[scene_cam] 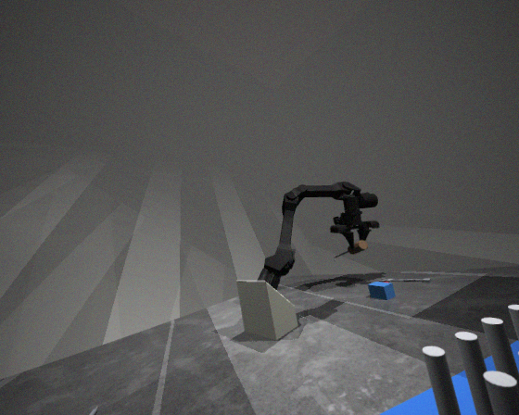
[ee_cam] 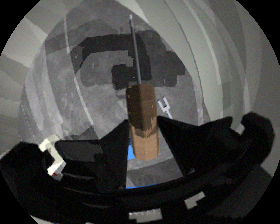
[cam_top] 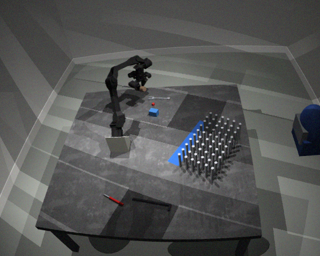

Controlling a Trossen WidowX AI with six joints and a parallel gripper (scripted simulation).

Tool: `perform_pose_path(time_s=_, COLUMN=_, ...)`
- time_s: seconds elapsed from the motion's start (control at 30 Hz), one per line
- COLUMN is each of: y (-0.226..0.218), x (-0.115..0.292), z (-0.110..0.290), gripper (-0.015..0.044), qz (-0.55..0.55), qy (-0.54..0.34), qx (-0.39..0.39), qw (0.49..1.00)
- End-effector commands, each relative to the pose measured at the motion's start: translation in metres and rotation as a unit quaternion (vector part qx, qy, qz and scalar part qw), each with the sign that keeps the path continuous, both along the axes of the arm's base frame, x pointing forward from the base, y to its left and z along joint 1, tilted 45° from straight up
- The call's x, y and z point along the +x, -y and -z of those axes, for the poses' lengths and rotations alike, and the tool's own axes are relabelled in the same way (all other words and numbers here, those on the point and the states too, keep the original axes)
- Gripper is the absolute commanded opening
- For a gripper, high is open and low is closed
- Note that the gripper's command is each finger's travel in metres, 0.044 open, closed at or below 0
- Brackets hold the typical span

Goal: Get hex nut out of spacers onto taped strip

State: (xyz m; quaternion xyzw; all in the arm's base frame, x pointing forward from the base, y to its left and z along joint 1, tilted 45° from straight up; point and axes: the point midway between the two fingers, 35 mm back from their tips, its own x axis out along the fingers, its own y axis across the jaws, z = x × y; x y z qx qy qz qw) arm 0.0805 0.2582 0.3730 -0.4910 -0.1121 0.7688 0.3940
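Observation:
My gripper (cam_top: pixel 139 86) (scene_cam: pixel 355 245) is shut on a pick tool with a brown wooden handle (cam_top: pixel 144 88) (scene_cam: pixel 362 245) (ee_cam: pixel 143 121) and a thin metal shaft (ee_cam: pixel 134 46). It holds the tool in the air above the table's far left corner. The field of upright grey metal spacers (cam_top: pixel 210 143) (scene_cam: pixel 493 352) stands at the right of the table, far from the gripper. The blue taped strip (cam_top: pixel 176 155) (scene_cam: pixel 424 400) runs along the field's left side. The hex nut is hidden among the spacers.
A silver wrench (cam_top: pixel 159 98) (scene_cam: pixel 407 280), a small red ball (cam_top: pixel 153 104) and a blue cube (cam_top: pixel 154 112) (scene_cam: pixel 381 290) lie near the gripper. A beige wedge (cam_top: pixel 118 144) (scene_cam: pixel 263 310) stands at the arm's base. A red-handled screwdriver (cam_top: pixel 113 199) and a black L-shaped rod (cam_top: pixel 154 202) lie near the front edge.

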Motion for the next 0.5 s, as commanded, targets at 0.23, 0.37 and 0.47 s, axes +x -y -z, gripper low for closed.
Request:
perform_pose_path(time_s=0.23, y=0.004, x=0.044, z=0.015, gripper=0.0, qz=0.157, qy=-0.088, qx=-0.048, qw=0.983)
perform_pose_path(time_s=0.37, y=0.007, x=0.059, z=0.02, gripper=0.0, qz=0.208, qy=-0.117, qx=-0.062, qw=0.969)
perform_pose_path(time_s=0.47, y=0.01, x=0.069, z=0.025, gripper=0.0, qz=0.247, qy=-0.141, qx=-0.071, qw=0.956)
